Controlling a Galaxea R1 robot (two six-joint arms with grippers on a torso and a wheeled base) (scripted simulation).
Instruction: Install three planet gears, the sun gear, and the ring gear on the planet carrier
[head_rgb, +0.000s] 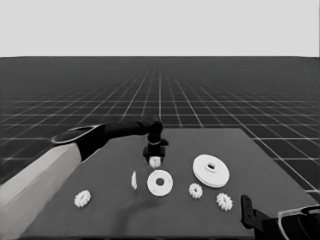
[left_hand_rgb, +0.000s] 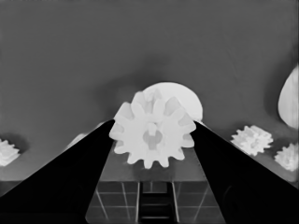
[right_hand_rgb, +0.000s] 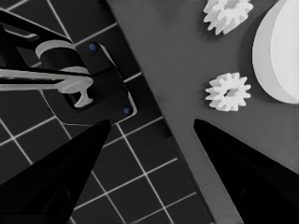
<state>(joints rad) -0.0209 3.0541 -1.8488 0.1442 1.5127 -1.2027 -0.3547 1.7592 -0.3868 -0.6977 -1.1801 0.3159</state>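
My left end effector (head_rgb: 155, 159) hangs over the table (head_rgb: 260, 150), fingers clamped on a gear (left_hand_rgb: 153, 129); my right end effector (right_hand_rgb: 149, 135), fingers spread, sits parked off the table's corner.

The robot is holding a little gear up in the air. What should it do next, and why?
Probably lower the left gripper a little toward the smaller round part. Its fingers already clamp a gear, which hangs just behind that part, whose face still looks bare. The right gripper waits at the table's near right corner.

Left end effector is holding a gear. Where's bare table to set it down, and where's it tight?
Bare: the table's far strip behind the larger round part, and the front between the lone left gear and the right-hand gears. Tight: around the smaller round part, flanked by the thin white piece.
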